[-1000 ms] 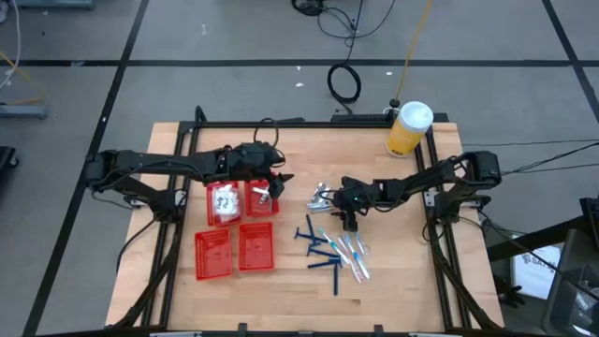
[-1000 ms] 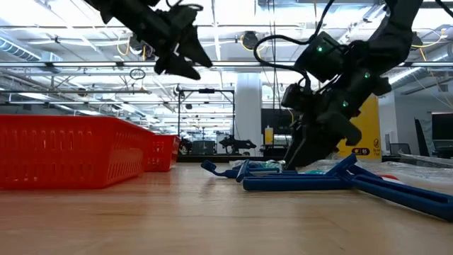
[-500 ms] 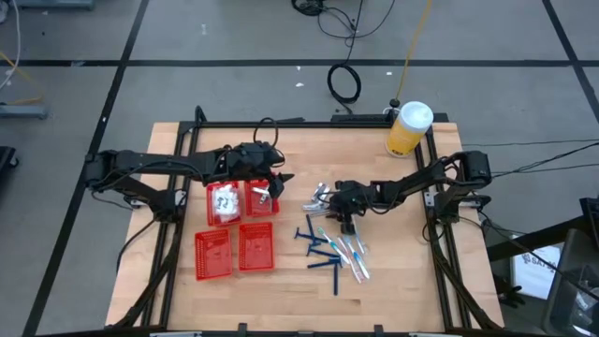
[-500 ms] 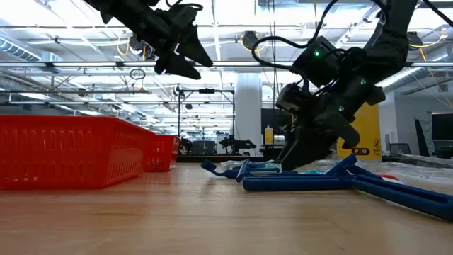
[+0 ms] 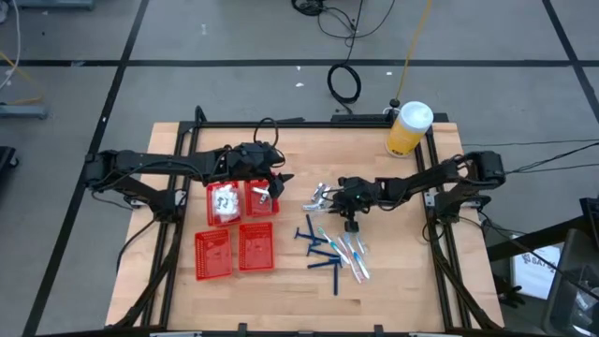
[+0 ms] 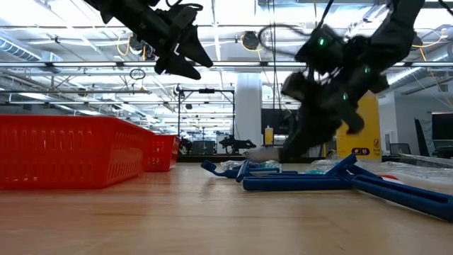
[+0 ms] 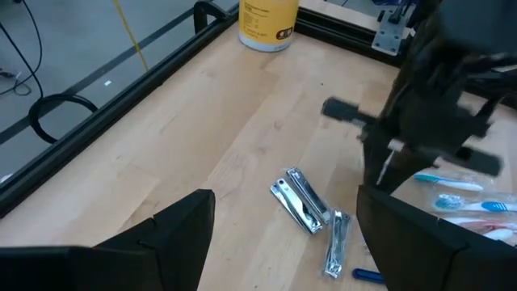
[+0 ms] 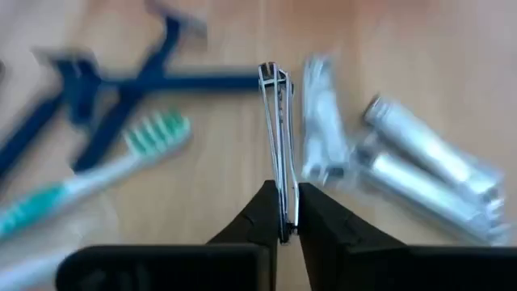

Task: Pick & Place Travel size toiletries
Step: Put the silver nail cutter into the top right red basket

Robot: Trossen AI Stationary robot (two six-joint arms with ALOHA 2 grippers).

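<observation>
Since half a second ago the right gripper has drawn back a touch toward 3 o'clock and lifted off the loose pile at table centre, its wrist now clear of the boards in the low view. Its jaws are pinched narrow on a slim silver nail clipper, held end-on between the fingertips and pointing out over the remaining items. That reads as a completed pick: the clipper is off the table and the carry to a basket is the step ahead.

Still on the wood just beneath and toward 9 o'clock of that gripper lie the other silver clippers, with another wrapped one beside them. At 6 o'clock from the gripper are the dark blue razors and the wrapped toothbrushes.

The left gripper hovers above the red mesh baskets at 9 o'clock of centre, its jaws standing wide with nothing between them; one far basket already holds white packets. Most of the toiletries remain unsorted, so the job looks early.

The yellow jar stands at the table's 1 o'clock corner.
</observation>
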